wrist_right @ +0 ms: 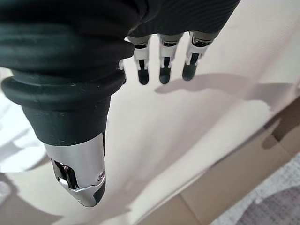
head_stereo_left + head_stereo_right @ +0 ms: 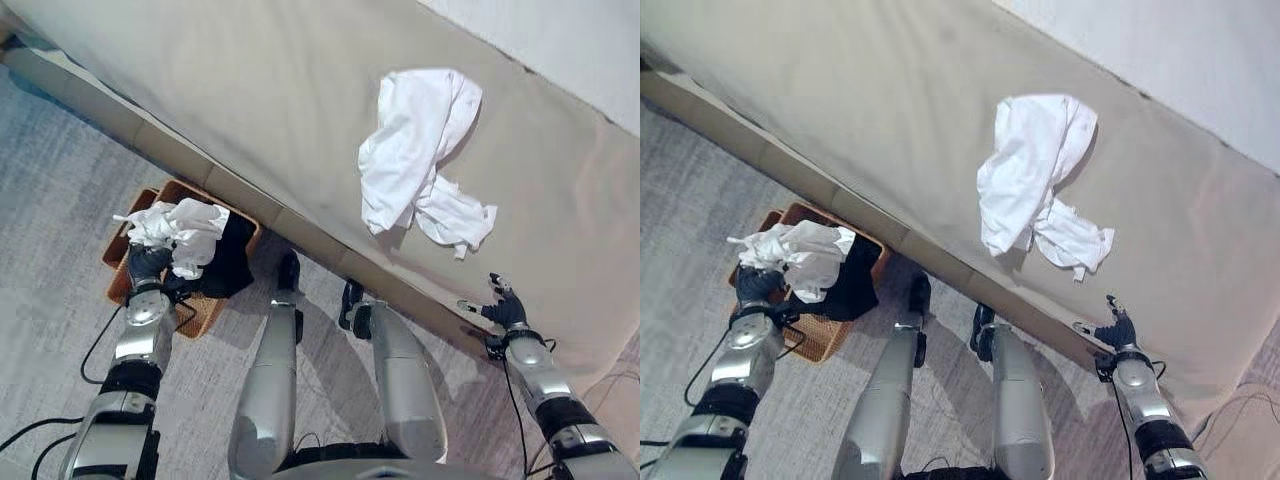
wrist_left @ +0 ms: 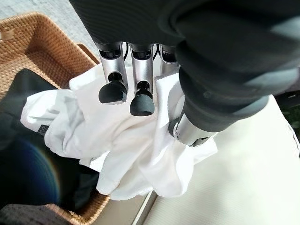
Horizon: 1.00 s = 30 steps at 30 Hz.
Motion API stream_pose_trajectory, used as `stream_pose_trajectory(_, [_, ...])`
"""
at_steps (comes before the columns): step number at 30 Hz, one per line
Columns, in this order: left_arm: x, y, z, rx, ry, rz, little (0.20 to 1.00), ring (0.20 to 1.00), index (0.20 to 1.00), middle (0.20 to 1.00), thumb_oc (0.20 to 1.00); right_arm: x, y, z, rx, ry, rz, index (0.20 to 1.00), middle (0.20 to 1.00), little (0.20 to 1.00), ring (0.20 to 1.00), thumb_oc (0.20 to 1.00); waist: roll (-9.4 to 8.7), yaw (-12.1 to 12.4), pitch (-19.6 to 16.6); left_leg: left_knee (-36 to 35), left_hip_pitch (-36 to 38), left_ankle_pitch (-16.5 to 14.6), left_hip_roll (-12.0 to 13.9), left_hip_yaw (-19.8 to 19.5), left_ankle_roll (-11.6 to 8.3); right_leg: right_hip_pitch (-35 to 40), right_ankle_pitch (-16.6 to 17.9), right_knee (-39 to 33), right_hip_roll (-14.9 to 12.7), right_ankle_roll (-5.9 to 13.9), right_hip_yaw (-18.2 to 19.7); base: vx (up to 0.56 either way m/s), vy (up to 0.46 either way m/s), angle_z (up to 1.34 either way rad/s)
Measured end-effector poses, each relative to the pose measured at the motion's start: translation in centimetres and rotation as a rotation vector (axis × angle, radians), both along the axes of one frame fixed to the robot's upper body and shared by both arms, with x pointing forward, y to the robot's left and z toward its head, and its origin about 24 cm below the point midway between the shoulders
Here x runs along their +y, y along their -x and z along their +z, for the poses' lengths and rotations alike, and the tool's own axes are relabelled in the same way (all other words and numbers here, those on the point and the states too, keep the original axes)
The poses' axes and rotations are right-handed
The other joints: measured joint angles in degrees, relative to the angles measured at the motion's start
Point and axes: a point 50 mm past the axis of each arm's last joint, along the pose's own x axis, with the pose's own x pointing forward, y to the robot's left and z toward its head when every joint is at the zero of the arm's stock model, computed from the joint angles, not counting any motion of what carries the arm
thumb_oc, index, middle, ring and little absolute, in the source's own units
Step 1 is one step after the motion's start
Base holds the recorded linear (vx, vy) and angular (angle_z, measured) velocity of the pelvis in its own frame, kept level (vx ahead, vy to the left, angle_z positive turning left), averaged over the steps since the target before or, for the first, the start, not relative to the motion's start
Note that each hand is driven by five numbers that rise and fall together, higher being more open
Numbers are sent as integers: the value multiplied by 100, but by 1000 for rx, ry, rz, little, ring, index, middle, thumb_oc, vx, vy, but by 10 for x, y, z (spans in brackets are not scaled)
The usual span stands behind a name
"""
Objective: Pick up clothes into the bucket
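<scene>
We see our left hand [image 2: 148,262] over the brown woven wicker basket [image 2: 135,236] on the grey carpet at the left, fingers [image 3: 113,89] curled into a crumpled white garment [image 2: 180,230] that drapes over dark clothing [image 2: 230,260] inside. Another white garment [image 2: 420,150] lies on the beige bed cover [image 2: 250,90], right of centre. Our right hand [image 2: 503,305] hovers near the bed's edge, fingers straight, holding nothing.
</scene>
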Motion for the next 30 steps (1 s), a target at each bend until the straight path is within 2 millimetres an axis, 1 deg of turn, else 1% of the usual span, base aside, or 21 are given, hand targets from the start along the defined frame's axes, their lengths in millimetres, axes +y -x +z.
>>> stream_pose_trajectory(3, [4,-3,9,-8,-40,3,200,200,200,200,200,-1,-1,3,-12,12,1,1000,1000,1000,1000,1000,-18,-5,-4,201,-383,-6,21,26,-4,-375,-29,127,29,7,55,-12,60,-12])
stream_pose_trajectory(4, [9,-4,12,5,-82,11,200,200,200,200,200,-1,-3,4,-18,5,-1,1000,1000,1000,1000,1000,-26,-10,-5,276,-626,-6,60,54,-4,-602,-25,154,61,4,64,-9,33,-12])
stream_pose_trajectory(5, [11,-4,12,15,-90,19,203,203,203,203,203,-1,-4,4,-19,4,0,1000,1000,1000,1000,1000,-29,-15,-5,306,-714,-6,70,60,-4,-681,-19,170,70,9,67,-12,66,-11])
stream_pose_trajectory(6, [15,-4,10,32,-88,35,256,256,256,256,256,-1,-4,5,-20,4,-2,1000,1000,1000,1000,1000,-40,-24,-2,364,-831,-5,73,70,-3,-794,-10,213,72,19,81,0,57,-11])
stream_pose_trajectory(7, [18,-2,7,50,-88,53,363,363,363,363,363,-1,-5,7,-32,2,-6,1000,1000,1000,1000,1000,-63,-26,-4,528,-1011,-22,88,93,8,-954,-12,303,85,18,102,4,59,-12])
stream_pose_trajectory(8, [19,-1,6,58,-87,59,871,871,871,871,871,-1,-6,8,-42,1,-8,1000,1000,1000,1000,1000,-66,-25,-2,578,-1086,-51,94,100,14,-1019,-15,334,87,13,103,7,33,-15])
stream_pose_trajectory(9, [21,0,3,75,-83,72,1000,1000,1000,1000,1000,-2,-7,12,-59,6,-12,1000,1000,1000,1000,1000,-75,-29,-2,725,-1279,-90,112,117,53,-1184,-8,405,97,21,109,5,26,-12])
stream_pose_trajectory(11, [23,2,-1,102,-77,88,1000,1000,1000,1000,1000,-2,-11,16,-80,4,-15,1000,1000,1000,1000,1000,-128,-49,10,917,-1539,-136,115,122,64,-1402,-10,528,103,19,117,19,-6,-9])
stream_pose_trajectory(14, [25,5,-8,120,-45,117,1000,1000,1000,1000,1000,1,-12,18,-92,2,-15,1000,1000,1000,1000,1000,-208,-61,9,1074,-1708,-205,129,115,91,-1517,11,577,137,53,130,13,4,-5])
stream_pose_trajectory(18, [30,10,-12,115,12,176,1000,1000,1000,1000,1000,8,-17,23,-130,-5,-1,1000,1000,1000,1000,1000,-295,-49,1,971,-1693,-213,123,145,100,-1527,18,467,140,55,200,4,21,-3])
stream_pose_trajectory(21, [32,17,-20,129,38,225,1000,1000,1000,1000,1000,13,-19,27,-154,-11,6,1000,1000,1000,1000,1000,-305,-47,0,824,-1553,-172,127,259,160,-1450,134,359,139,63,305,-3,22,-8])
stream_pose_trajectory(24, [33,30,-37,200,53,251,1000,1000,1000,1000,1000,22,-23,29,-177,-35,18,1000,1000,1000,1000,1000,-310,-106,-4,548,-1218,-128,128,396,223,-1218,199,153,137,107,436,-23,41,-13])
stream_pose_trajectory(25, [32,37,-47,222,77,269,1000,1000,1000,1000,1000,27,-24,29,-187,-47,27,1000,1000,1000,1000,1000,-316,-131,-7,372,-994,-109,131,498,249,-1062,226,43,139,129,544,-19,26,-18])
stream_pose_trajectory(28, [32,55,-64,276,91,288,1000,1000,1000,1000,1000,34,-26,29,-193,-59,46,1000,1000,1000,1000,1000,-305,-107,-7,9,-467,-50,144,689,314,-682,292,-198,148,182,736,-25,-16,-25])
stream_pose_trajectory(30, [31,65,-75,308,111,304,1000,1000,1000,1000,1000,40,-24,25,-183,-68,59,1000,1000,1000,1000,1000,-282,-74,-13,-298,29,44,149,785,278,-299,347,-445,171,198,863,2,-23,-22])
